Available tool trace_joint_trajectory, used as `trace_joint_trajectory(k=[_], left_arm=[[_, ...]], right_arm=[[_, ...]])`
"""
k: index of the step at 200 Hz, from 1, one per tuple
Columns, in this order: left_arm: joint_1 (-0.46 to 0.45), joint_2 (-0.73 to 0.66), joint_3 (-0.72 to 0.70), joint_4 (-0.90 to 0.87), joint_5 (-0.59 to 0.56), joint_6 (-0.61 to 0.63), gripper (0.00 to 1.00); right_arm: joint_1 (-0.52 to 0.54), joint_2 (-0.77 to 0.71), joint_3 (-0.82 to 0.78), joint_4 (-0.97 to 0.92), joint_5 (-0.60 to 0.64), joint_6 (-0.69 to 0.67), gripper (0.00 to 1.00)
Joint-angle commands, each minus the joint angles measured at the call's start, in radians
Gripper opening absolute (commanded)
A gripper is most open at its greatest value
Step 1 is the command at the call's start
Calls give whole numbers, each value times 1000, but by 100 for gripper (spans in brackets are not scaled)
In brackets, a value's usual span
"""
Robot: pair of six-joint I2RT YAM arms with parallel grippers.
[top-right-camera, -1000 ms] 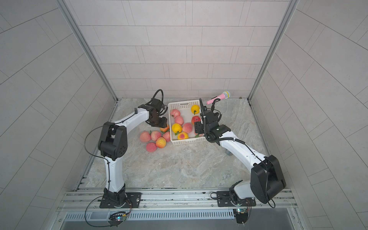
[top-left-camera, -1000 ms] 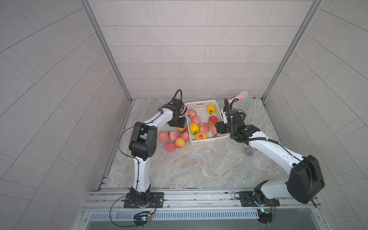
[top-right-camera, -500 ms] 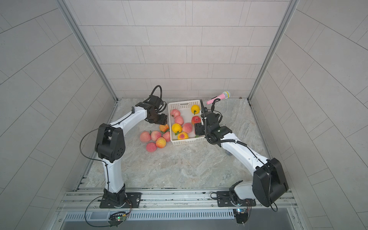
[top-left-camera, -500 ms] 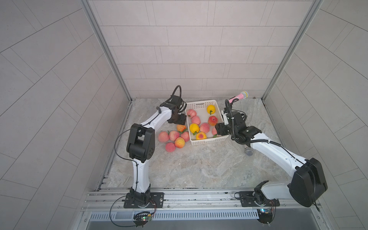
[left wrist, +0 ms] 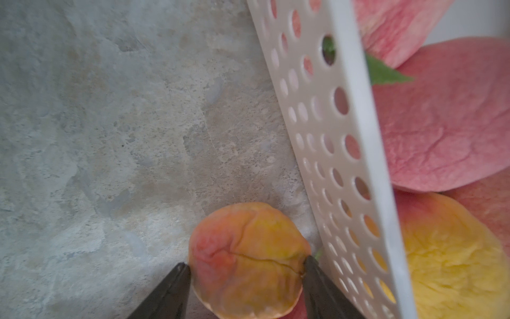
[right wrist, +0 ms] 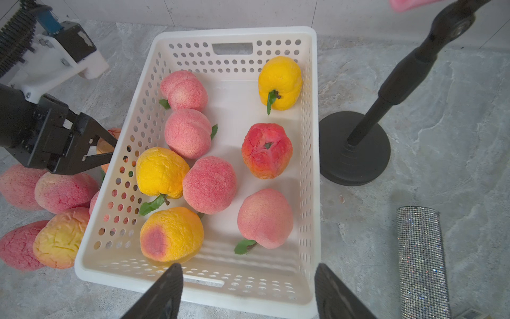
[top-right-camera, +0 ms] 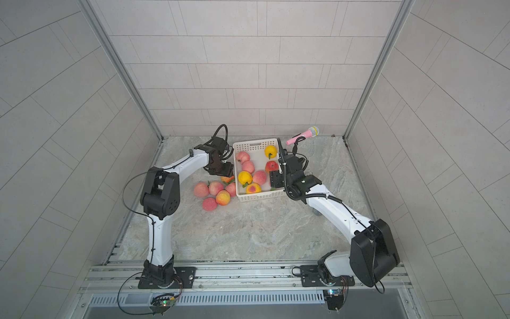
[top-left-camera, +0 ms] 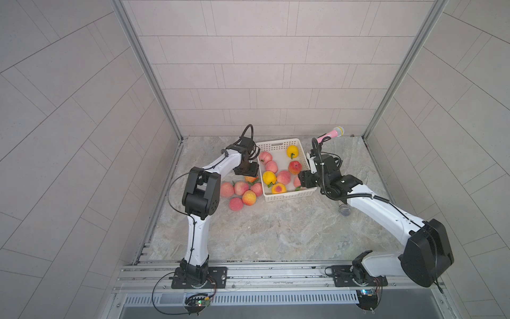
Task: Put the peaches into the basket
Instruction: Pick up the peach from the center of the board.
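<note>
The white perforated basket [top-left-camera: 278, 143] [top-right-camera: 255, 143] [right wrist: 234, 30] holds several peaches, pink, yellow and red. More pink and orange peaches [top-left-camera: 241, 187] [top-right-camera: 215, 187] [right wrist: 63, 190] lie on the table by its left wall [left wrist: 345, 165]. My left gripper [top-left-camera: 249, 172] [top-right-camera: 225, 172] [left wrist: 245, 262] is low beside that wall, outside the basket. Both its fingers press the sides of an orange-yellow peach [left wrist: 248, 234] [right wrist: 106, 143] there. My right gripper [top-left-camera: 303, 179] [top-right-camera: 274, 178] [right wrist: 248, 266] is open over the basket's near end, with nothing held.
A pink microphone [top-left-camera: 331, 134] [top-right-camera: 303, 135] stands on a black stand with a round base [right wrist: 356, 149] just right of the basket. A glittery silver microphone [top-left-camera: 345, 211] [right wrist: 419, 262] lies on the table under my right arm. Enclosure walls close in on three sides.
My left gripper opened, dropped a little toward the basket's left wall and closed on the orange-yellow peach. The right arm has hardly moved.
</note>
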Motion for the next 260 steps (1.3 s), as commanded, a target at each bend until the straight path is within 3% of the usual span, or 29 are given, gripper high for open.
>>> trace_joint_trajectory(k=[1, 14, 52, 82, 152, 260], left_arm=[[-4, 22, -11, -1, 3, 7, 62], [-5, 23, -18, 1, 7, 6, 63], [-5, 20, -35, 4, 4, 7, 77], [-9, 18, -52, 10, 3, 3, 77], [-9, 1, -32, 9, 4, 0, 57], [-14, -178, 68, -29, -21, -18, 55]], right_arm=[[3, -11, -13, -12, 4, 5, 76], [2, -7, -13, -12, 3, 5, 76], [2, -7, -12, -10, 3, 6, 76], [4, -9, -13, -11, 3, 6, 76], [3, -9, -11, -14, 3, 5, 76], [17, -71, -38, -32, -25, 26, 76]])
